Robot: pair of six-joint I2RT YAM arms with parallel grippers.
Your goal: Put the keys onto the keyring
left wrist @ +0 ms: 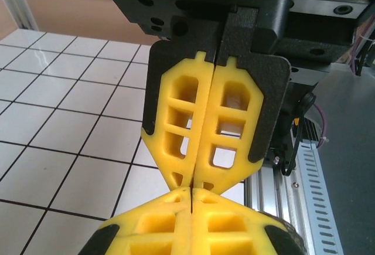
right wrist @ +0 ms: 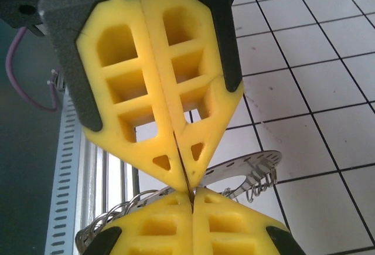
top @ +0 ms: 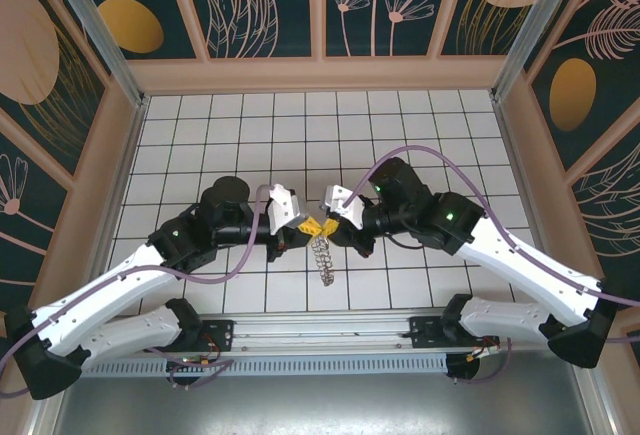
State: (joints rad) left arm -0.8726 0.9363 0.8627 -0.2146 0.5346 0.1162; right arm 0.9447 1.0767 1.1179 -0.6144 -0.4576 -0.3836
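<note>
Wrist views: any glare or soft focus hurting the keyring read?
Right wrist: keyring glints bright against the tiles, its edges slightly soft. Left wrist: mild sheen on the tiled table at far left. Top external: even light, faint shadows, keyring small.

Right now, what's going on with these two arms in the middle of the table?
Both arms meet tip to tip over the tiled table. The left pincer and right pincer are shut, their yellow tips nearly touching. A metal keyring with a coiled wire part sits just beneath them; which pincer grips it is unclear.
</note>
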